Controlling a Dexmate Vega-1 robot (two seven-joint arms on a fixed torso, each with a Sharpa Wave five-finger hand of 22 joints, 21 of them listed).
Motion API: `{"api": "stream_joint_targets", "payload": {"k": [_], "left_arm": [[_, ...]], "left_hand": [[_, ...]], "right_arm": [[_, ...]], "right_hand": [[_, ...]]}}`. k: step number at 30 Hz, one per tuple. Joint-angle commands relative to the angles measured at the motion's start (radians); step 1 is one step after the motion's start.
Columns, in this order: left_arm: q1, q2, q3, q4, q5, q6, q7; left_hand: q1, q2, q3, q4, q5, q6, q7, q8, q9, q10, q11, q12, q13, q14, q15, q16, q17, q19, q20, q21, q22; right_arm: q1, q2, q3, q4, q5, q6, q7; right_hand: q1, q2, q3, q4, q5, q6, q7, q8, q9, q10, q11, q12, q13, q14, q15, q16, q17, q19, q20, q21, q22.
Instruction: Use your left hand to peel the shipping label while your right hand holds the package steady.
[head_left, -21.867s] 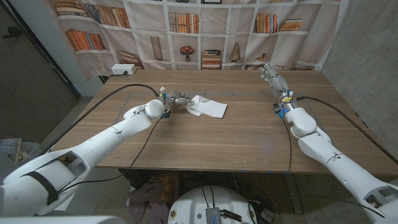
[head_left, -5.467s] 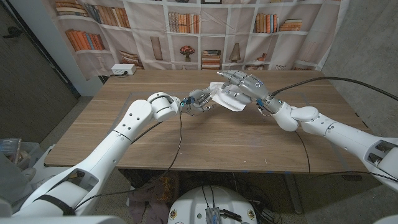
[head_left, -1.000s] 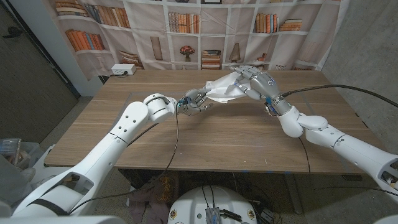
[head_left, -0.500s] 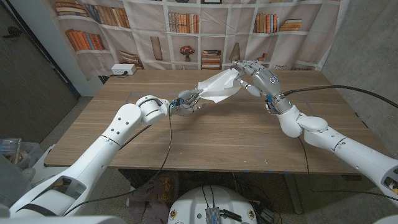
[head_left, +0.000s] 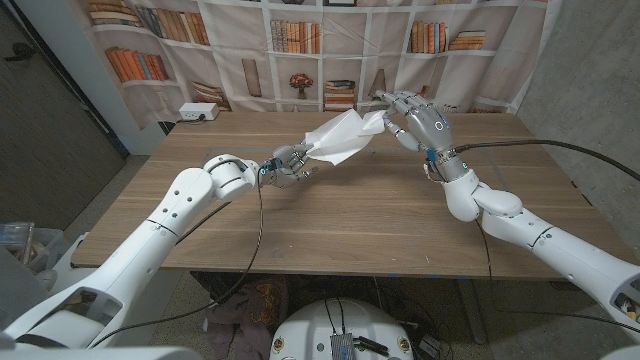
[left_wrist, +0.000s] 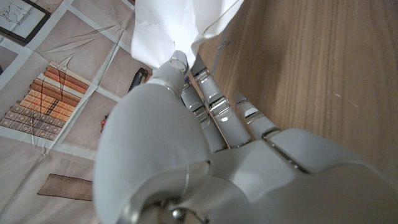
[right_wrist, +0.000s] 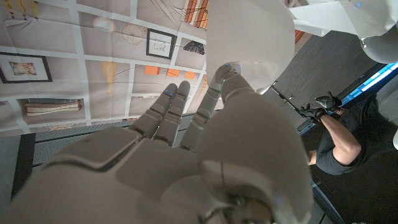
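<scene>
- One white, crumpled, soft plastic mailer package (head_left: 338, 135) hangs in the air above the far middle of the brown wooden desk (head_left: 350, 215), stretched between the two hands.
- Two white robot hands: the left hand (head_left: 288, 165) pinches the package's lower corner, nearer the desk's left side; the right hand (head_left: 415, 115) has its fingers closed on the upper corner, toward the desk's far right.
- No shipping label can be made out on the package.
- The left wrist view gives what the head view cannot: the package (left_wrist: 180, 28) bunched tight between the thumb and fingers of the left hand (left_wrist: 205, 155), with the desk (left_wrist: 323, 68) beside it.
- The right wrist view shows a white surface (right_wrist: 249, 31) against the fingertips of the right hand (right_wrist: 180, 162); I cannot tell whether it is the package. A person in dark clothes (right_wrist: 348, 140) is at the picture's edge.
- One white power strip (head_left: 196, 112) lies on the desk's far left corner.
</scene>
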Motion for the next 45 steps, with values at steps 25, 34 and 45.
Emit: {"api": "stream_joint_targets", "payload": {"k": [25,34,45], "left_arm": [[0.153,0.027,-0.157,-0.014,0.036,-0.158,-0.103],[0.157,0.037,-0.161,-0.045,0.033,-0.144,-0.077],[0.144,-0.004,-0.137,-0.024,0.047,-0.171,-0.083]], "left_hand": [[0.001,-0.008,0.010,-0.001,0.000,0.018,-0.005,-0.002,0.001,0.009,0.000,0.007,0.003,0.011,-0.002,0.006,0.007,-0.011,-0.004,-0.002,0.002],[0.001,-0.008,0.012,-0.002,0.000,0.019,-0.009,-0.003,0.001,0.009,0.000,0.007,0.004,0.011,-0.004,0.005,0.007,-0.013,-0.007,-0.002,0.002],[-0.001,-0.008,0.013,0.000,0.000,0.020,-0.011,-0.003,0.001,0.008,0.000,0.006,0.004,0.009,-0.002,0.004,0.008,-0.014,-0.008,-0.002,0.002]], "right_arm": [[-0.067,0.008,0.064,-0.094,0.051,-0.170,-0.019],[-0.055,0.023,0.064,-0.078,0.065,-0.149,-0.029],[-0.026,0.016,0.063,-0.048,0.077,-0.108,-0.016]], "right_hand": [[0.006,0.009,-0.006,-0.004,-0.001,0.023,-0.014,0.004,0.003,0.032,-0.029,0.062,0.013,0.023,-0.195,0.008,0.007,0.008,-0.091,0.014,0.002],[0.006,0.008,-0.007,-0.004,-0.002,0.029,-0.017,0.005,0.004,0.031,-0.030,0.063,0.015,0.027,-0.195,0.008,0.007,0.011,-0.089,0.016,0.002],[0.006,0.006,-0.009,-0.005,-0.004,0.038,-0.018,0.006,0.004,0.031,-0.030,0.065,0.015,0.032,-0.195,0.009,0.008,0.012,-0.086,0.017,0.001]]}}
